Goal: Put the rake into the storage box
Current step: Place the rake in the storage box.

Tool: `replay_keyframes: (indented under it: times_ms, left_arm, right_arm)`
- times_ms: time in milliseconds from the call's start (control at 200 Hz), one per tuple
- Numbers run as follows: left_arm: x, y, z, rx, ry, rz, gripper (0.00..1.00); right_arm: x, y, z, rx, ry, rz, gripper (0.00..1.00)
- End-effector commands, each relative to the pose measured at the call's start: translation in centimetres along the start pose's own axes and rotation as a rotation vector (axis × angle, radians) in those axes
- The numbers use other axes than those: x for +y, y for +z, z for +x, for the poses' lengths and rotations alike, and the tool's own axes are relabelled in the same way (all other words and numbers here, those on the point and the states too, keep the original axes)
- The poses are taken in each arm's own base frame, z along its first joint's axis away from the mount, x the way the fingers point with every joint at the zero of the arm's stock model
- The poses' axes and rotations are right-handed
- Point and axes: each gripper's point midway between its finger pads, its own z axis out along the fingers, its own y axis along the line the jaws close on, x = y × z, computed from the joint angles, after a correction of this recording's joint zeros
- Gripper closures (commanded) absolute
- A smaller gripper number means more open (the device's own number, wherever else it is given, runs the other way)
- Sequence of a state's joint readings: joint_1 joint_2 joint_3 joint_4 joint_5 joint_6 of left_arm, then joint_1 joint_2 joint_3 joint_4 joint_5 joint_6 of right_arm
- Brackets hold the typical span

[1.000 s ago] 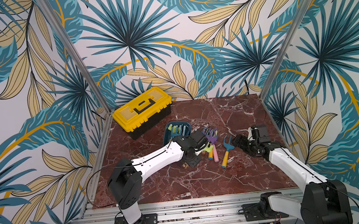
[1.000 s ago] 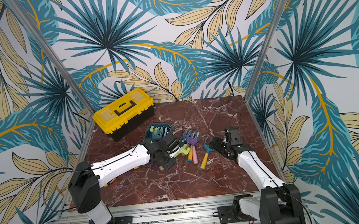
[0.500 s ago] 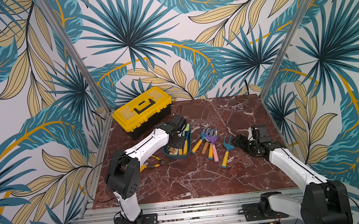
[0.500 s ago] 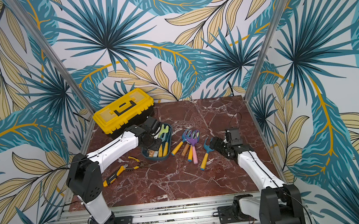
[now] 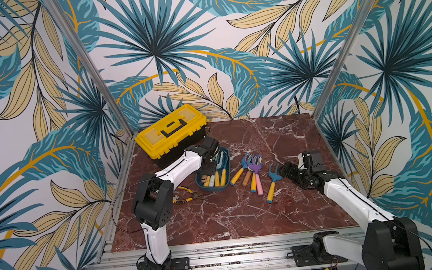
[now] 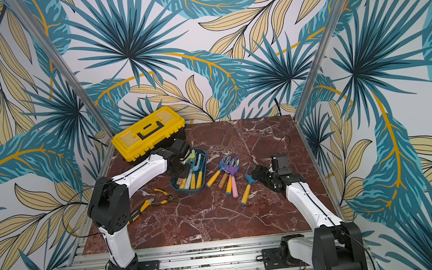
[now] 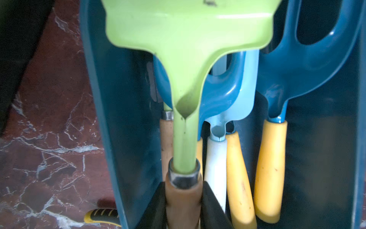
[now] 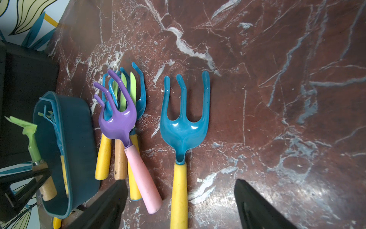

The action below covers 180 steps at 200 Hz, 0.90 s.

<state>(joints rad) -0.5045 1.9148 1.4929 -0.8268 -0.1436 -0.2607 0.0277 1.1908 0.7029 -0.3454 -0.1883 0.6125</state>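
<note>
Between the walls of the storage box [image 7: 122, 119], crowded by stowed tools [image 7: 237, 178], the rake [image 7: 186, 39] is pinched at its wooden handle by the left gripper [image 7: 184, 190]; the right gripper [image 8: 180, 181] hangs spread, well apart from the box.

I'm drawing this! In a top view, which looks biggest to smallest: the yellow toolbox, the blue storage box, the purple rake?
Largest: yellow toolbox.
Then the storage box.
Smallest: purple rake, nearly as long but much thinner.

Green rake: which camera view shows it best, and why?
Left wrist view: the green rake fills it, handle between the left gripper's fingers, over the box. The right wrist view shows it small, side-on; a top view, only a green sliver.
</note>
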Motion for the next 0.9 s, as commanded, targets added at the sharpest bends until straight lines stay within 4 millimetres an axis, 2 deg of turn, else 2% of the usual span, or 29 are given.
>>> replay_keyframes:
  times_ms: [0, 75, 160, 385, 561, 711, 896]
  left_arm:
    - [0.2, -0.9, -1.8, -0.047, -0.036, -0.009, 0.59]
    - [0.2, -1.4, -1.6, -0.046, -0.041, -0.004, 0.47]
    - [-0.1, -2.5, -1.8, -0.062, -0.044, 0.018, 0.39]
    - [-1.6, -7.7, -2.8, -0.173, -0.02, 0.081, 0.19]
    - [-2.3, -10.4, -2.3, -0.261, -0.014, 0.147, 0.01]
    - [-1.5, -11.6, -0.9, -0.344, -0.033, 0.16, 0.0]
    - [1.0, -11.0, 1.6, -0.47, -0.077, 0.115, 0.0]
  right_arm:
    - [-0.9, 0.4, 1.2, 0.038, 0.0, 0.02, 0.11]
    - [-0.9, 0.4, 1.1, 0.038, 0.0, 0.02, 0.11]
    - [-1.0, 0.4, 1.2, 0.039, 0.001, 0.021, 0.11]
    - [-1.6, 0.4, 1.3, 0.04, 0.008, 0.05, 0.11]
    - [-2.9, -0.2, 1.7, 0.044, 0.028, 0.129, 0.11]
    - [-3.8, -1.2, 2.3, 0.052, 0.037, 0.18, 0.11]
    - [-3.6, -1.8, 3.6, 0.072, 0.026, 0.21, 0.13]
